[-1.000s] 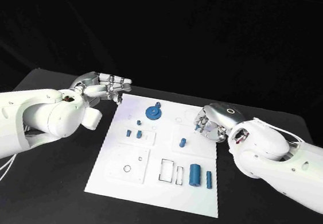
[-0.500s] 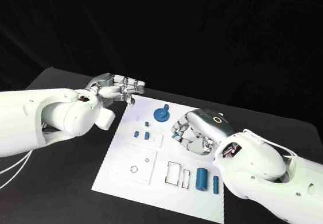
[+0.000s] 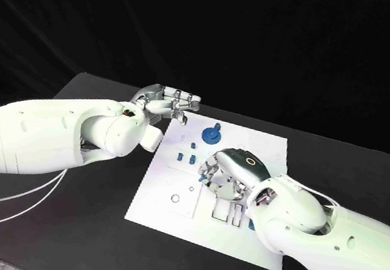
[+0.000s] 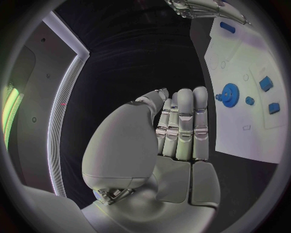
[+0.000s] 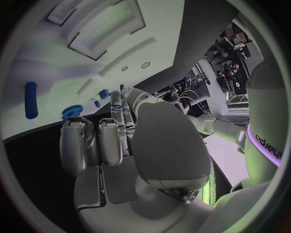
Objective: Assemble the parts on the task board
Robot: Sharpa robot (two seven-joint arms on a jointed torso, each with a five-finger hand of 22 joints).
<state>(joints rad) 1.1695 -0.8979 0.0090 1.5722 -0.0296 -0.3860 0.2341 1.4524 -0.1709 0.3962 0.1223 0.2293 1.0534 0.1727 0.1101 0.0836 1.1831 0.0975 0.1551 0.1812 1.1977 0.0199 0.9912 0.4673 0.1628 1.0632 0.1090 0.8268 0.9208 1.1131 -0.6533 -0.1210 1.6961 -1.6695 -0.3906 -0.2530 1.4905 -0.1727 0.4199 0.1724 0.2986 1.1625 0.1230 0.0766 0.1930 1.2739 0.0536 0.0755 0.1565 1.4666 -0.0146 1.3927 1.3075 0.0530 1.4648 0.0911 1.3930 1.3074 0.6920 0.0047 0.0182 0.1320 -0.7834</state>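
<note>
White board on a black surface [image 3: 79, 98], and we start at the left: our left hand [image 3: 172, 102] hangs off the far left corner of the task board [image 3: 264, 143], over the dark surface rather than the plate. In the left wrist view that hand [image 4: 176, 131] shows its fingers [image 4: 185, 116] straight, side by side, nothing in them, so we call it released and empty. Just across from it stands the blue gear [image 3: 211, 135], seen again in the wrist picture [image 4: 230, 94], near those fingertips but apart from them.

Moving along, small blue parts [image 3: 186, 156] sit in the board's middle, and to the right of them we have our right hand [image 3: 229, 176], palm down, well inside the plate. From the right wrist view the hand [image 5: 121, 145] has its fingers [image 5: 75, 141] bent forward; we see a small blue piece held at their tips. A blue cylinder [image 5: 30, 99] lies beyond it, long axis running along the board's length.

Our judgement: the right hand is the nearer one for the middle parts, which lie to the left of it; the gear belongs to the left.
</note>
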